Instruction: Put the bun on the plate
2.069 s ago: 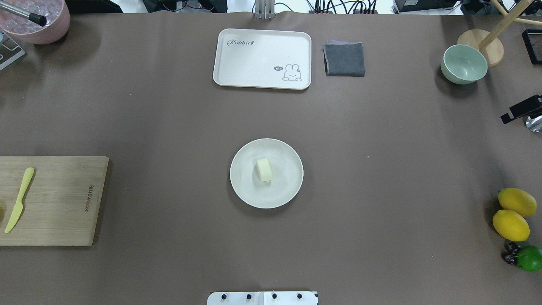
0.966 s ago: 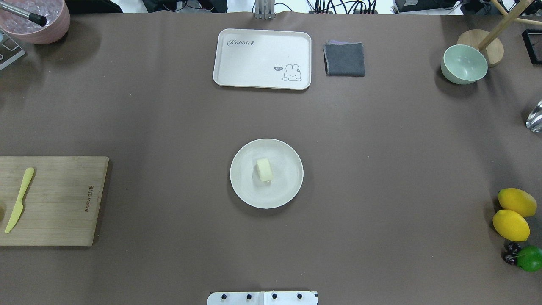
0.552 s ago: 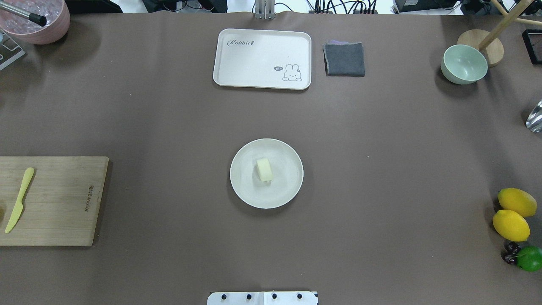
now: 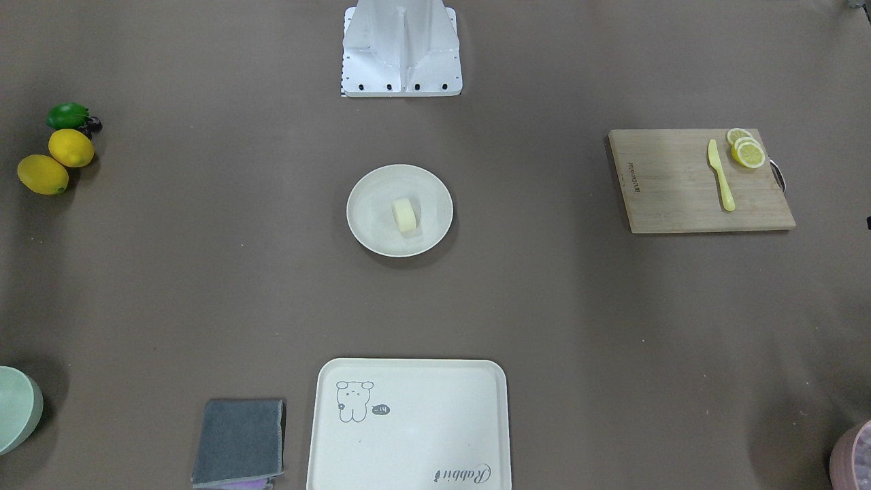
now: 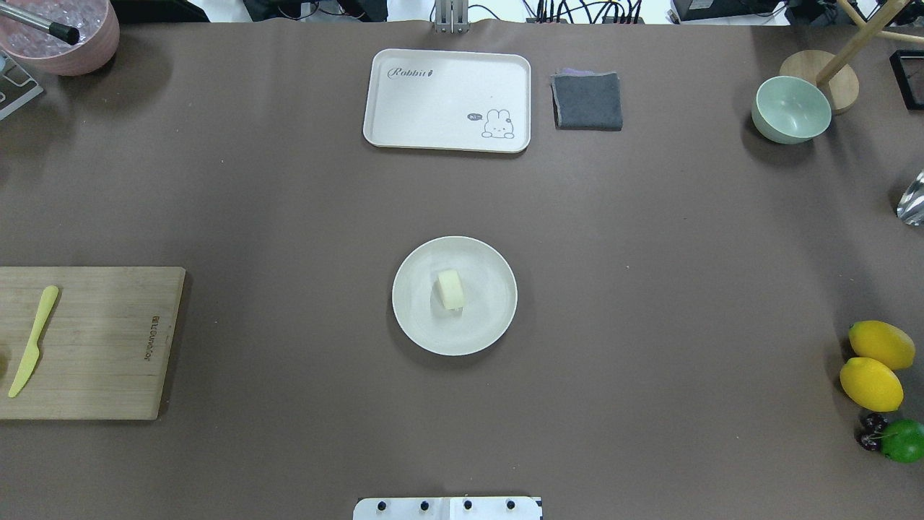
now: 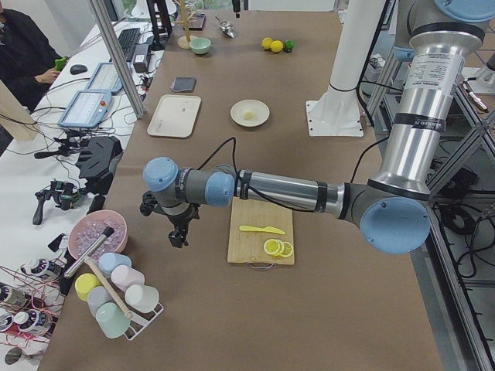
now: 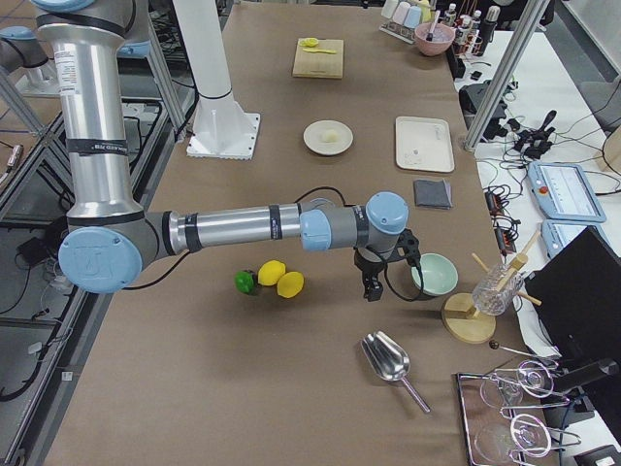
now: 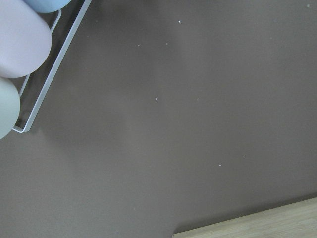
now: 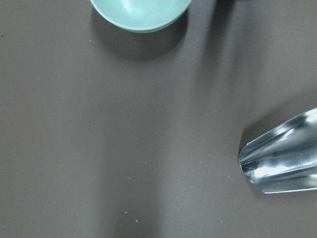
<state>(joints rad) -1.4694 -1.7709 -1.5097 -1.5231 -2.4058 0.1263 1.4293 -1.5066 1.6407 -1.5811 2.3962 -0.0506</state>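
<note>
Bun point(image 5: 450, 289) resting mid-plate point(image 5: 485, 326) at table centre, left gripper point(image 6: 179, 236) hanging beside the cutting board point(image 6: 247, 247), right gripper point(image 7: 370, 288) beside the green bowl point(image 7: 435, 273), both grippers open.

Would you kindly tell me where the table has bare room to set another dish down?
Bare table lies between the plate and the tray, and on both sides of the plate, towards the cutting board and the lemons. It is crowded near the green bowl and wooden stand.
</note>
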